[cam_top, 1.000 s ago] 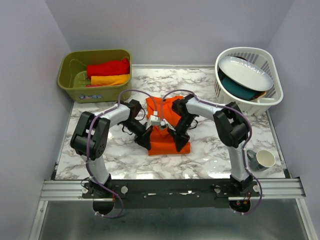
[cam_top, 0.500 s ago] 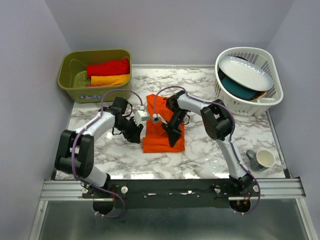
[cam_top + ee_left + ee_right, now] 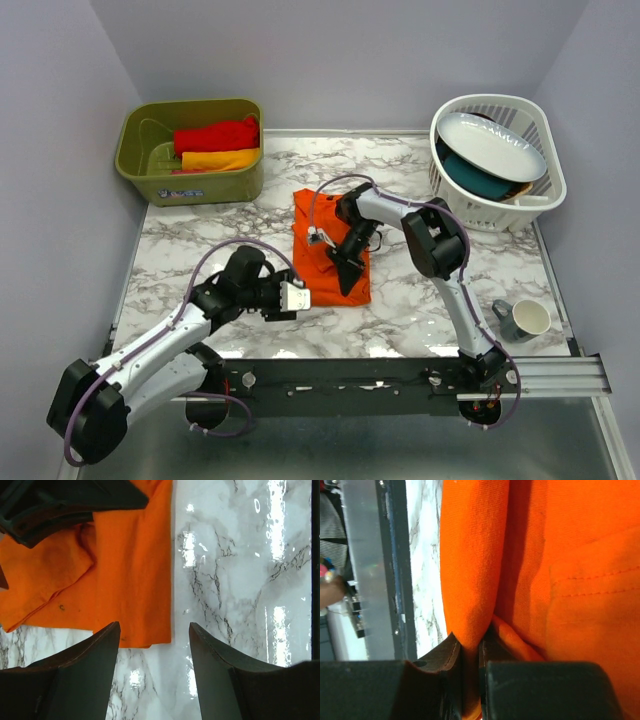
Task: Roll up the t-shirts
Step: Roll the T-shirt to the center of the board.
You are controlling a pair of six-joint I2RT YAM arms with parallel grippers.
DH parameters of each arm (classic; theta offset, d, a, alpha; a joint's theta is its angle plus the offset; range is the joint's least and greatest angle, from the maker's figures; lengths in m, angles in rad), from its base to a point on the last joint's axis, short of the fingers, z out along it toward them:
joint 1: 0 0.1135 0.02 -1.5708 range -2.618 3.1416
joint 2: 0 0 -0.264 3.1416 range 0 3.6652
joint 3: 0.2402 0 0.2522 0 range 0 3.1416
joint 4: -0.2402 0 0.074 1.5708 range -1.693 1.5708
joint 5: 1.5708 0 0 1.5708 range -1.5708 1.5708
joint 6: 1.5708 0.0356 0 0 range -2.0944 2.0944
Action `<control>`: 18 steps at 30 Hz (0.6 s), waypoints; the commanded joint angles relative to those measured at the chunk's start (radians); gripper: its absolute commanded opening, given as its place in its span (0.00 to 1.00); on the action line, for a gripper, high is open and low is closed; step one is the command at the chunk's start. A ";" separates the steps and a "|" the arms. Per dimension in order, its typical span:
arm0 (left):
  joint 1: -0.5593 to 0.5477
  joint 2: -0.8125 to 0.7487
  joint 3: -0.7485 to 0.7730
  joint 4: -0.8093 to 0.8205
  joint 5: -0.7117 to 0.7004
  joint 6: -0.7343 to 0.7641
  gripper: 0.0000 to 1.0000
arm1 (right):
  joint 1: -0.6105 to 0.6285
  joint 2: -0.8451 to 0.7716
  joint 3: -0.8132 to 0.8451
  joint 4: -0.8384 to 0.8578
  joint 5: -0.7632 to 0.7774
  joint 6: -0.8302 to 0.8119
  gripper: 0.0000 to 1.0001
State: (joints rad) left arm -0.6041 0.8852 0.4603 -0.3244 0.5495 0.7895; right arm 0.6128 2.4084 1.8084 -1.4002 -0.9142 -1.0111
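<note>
One orange t-shirt point(image 3: 320, 282) lies folded into a narrow strip at the middle of the tabletop point(image 3: 200, 225). The red t-shirt point(image 3: 215, 135) and the yellow-orange t-shirt point(image 3: 220, 159) sit in the green bin point(image 3: 160, 185) at the far left corner. The right gripper point(image 3: 470, 645) is clamped on a raised fold of the orange cloth. The left gripper point(image 3: 155, 630) stands spread and empty, just off the shirt's near left corner, over bare marble.

The risk, as I judge it, is that only one side of the strip is held. If the right arm turns the fold over alone, the free left side will likely lag. The roll would then come out skewed, or the whole shirt would slide across the glossy marble instead of winding up. The pinch may also have caught only the top layer, which would peel the fold open.

The right wrist view shows what the overhead cannot: cloth squeezed between nearly shut jaws and bulging above them. The left wrist view shows the gap between its fingers and the hem. Only the overhead view shows the bin and where the shirt sits on the tabletop.
</note>
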 commanded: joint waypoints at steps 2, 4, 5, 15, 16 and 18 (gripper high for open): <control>-0.115 0.038 -0.109 0.256 -0.144 0.091 0.69 | -0.037 0.006 -0.096 -0.121 0.006 -0.030 0.16; -0.158 0.063 -0.121 0.298 -0.197 0.096 0.69 | -0.048 0.020 -0.112 -0.126 -0.006 -0.023 0.17; -0.170 0.090 -0.129 0.320 -0.210 0.096 0.70 | -0.057 0.026 -0.107 -0.126 -0.014 -0.011 0.17; -0.258 0.320 -0.094 0.395 -0.321 0.140 0.65 | -0.073 0.072 -0.070 -0.125 -0.031 0.051 0.18; -0.258 0.339 -0.085 0.390 -0.330 0.152 0.58 | -0.073 0.075 -0.066 -0.125 -0.031 0.054 0.18; -0.258 0.373 -0.074 0.393 -0.344 0.162 0.52 | -0.074 0.080 -0.061 -0.125 -0.031 0.062 0.18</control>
State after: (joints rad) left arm -0.8539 1.1713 0.3653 0.0536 0.2970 0.9085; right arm 0.5476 2.4340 1.7290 -1.4170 -1.0000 -0.9489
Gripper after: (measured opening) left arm 0.595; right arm 0.195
